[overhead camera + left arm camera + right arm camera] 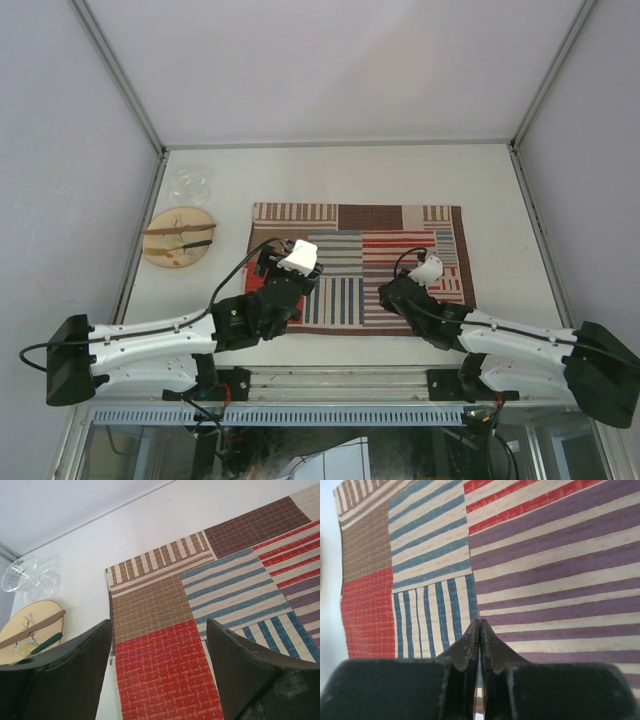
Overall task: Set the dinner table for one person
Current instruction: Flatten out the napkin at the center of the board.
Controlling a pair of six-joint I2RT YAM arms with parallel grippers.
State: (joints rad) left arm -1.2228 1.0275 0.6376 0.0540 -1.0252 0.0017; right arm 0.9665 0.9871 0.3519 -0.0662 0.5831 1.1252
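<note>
**Over the placemat, one gripper wide and one closed**

Beneath both arms spreads the dinner table (340, 175), a large flat matte white tabletop edged by aluminium rails. It fills the enclosure from the near rail to the far wall.

A rectangular red, brown and blue striped patchwork placemat (390, 250) lies flat on its near middle. Left of the placemat, apart from it, sits a round pale wooden plate (165, 255). A brown-handled utensil (35, 627) and a green-handled utensil (45, 642) lie on the plate. Just beyond the plate stands a clear ribbed plastic cup (190, 183).

The left gripper (157, 630) hangs over the placemat's near-left red patch, jaws spread wide and holding nothing. The right gripper (479, 630) is over the striped patches farther right, its fingers pressed together with nothing between them.
</note>
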